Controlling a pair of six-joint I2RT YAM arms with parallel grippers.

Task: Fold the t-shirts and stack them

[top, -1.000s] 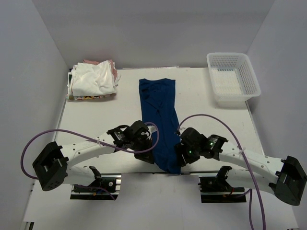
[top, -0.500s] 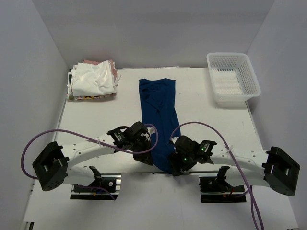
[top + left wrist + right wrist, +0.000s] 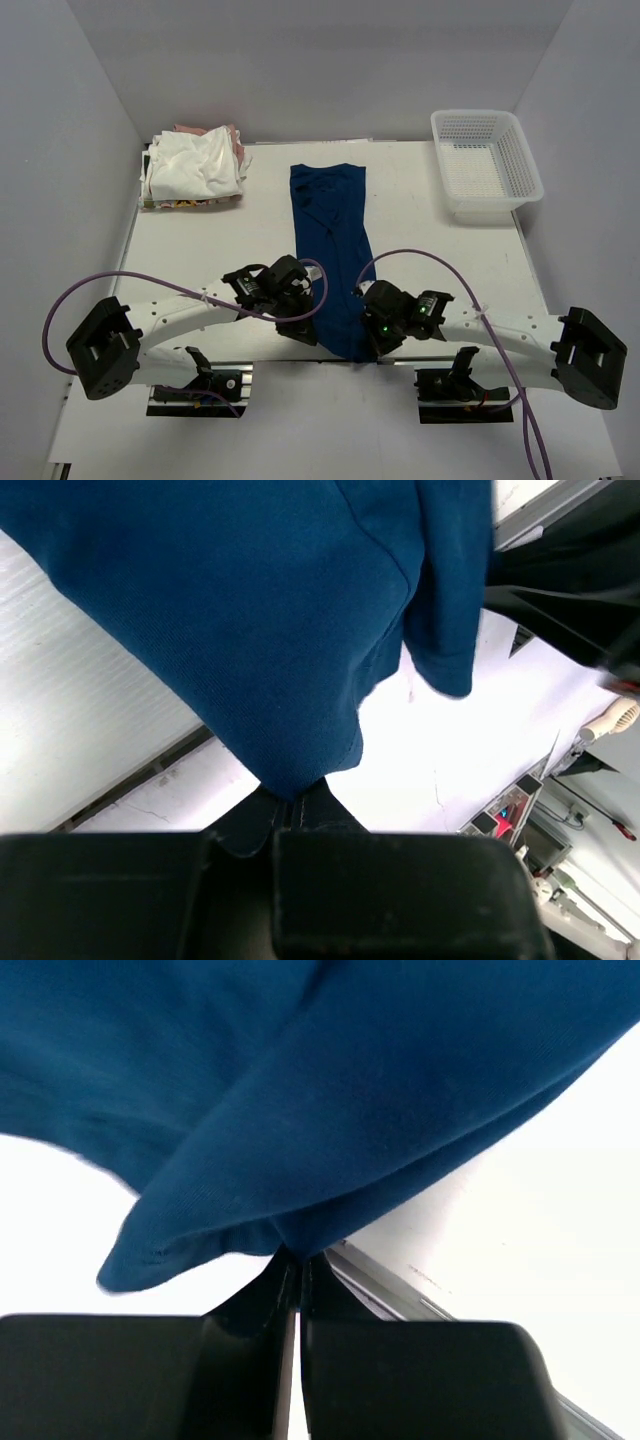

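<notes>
The left gripper [image 3: 290, 798] and the right gripper [image 3: 290, 1260] each pinch a near corner of the navy t-shirt [image 3: 330, 215]. The right has drawn in closer than a second ago, while the left has hardly moved. From above, the wrists hide the fingertips. The shirt lies as a narrow strip on the table [image 3: 200, 250], its long axis running from the arms to the far edge.

A white worktop [image 3: 200, 250] fills the middle of the overhead view; the left wrist view shows faint ribbed lines across its matte surface. Plain pale grey panels close it in: a back wall [image 3: 320, 60], a left wall [image 3: 60, 180] and a right wall [image 3: 590, 170]. A grey edge strip [image 3: 420, 1280] borders the near side, with a paler white surface [image 3: 330, 440] below. The light is soft and even, and shadows are weak.
</notes>
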